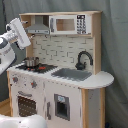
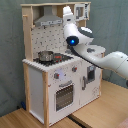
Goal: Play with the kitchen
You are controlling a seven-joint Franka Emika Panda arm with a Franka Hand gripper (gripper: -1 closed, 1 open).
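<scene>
The hand (image 1: 24, 31) hangs raised in front of the kitchen (image 1: 65, 75), level with its range hood (image 1: 39, 26); the small pot (image 2: 45, 55) on the hob sits below it. It is released, not clenched.

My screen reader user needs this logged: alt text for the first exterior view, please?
A white and light-wood toy kitchen fills the first exterior view, with a small pot on its hob, a grey sink and a black faucet. A white robot arm reaches in from the first exterior view's left, near the range hood.
</scene>
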